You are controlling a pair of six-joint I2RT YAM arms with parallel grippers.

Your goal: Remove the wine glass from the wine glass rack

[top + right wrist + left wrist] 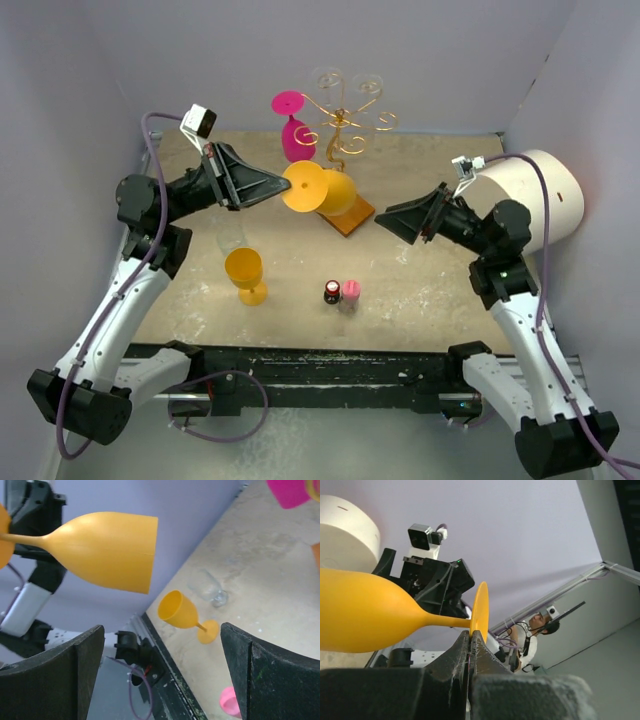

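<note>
Beige table (440, 290), purple walls. Near left, a spare orange glass (245, 272) stands on it. Mid-table your left gripper (283, 187) is clamped on the foot of the wine glass (335, 192), held sideways. Your right gripper (385, 220) gapes empty. The glass looks clear of the wine glass rack (345, 125) behind, so next pass it to your right gripper.

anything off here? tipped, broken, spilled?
One thing: the orange wine glass in the left gripper lies sideways. It is pinched only by the edge of its foot, which looks like a thin hold. The second orange glass stands upright. No spill or breakage visible.
</note>
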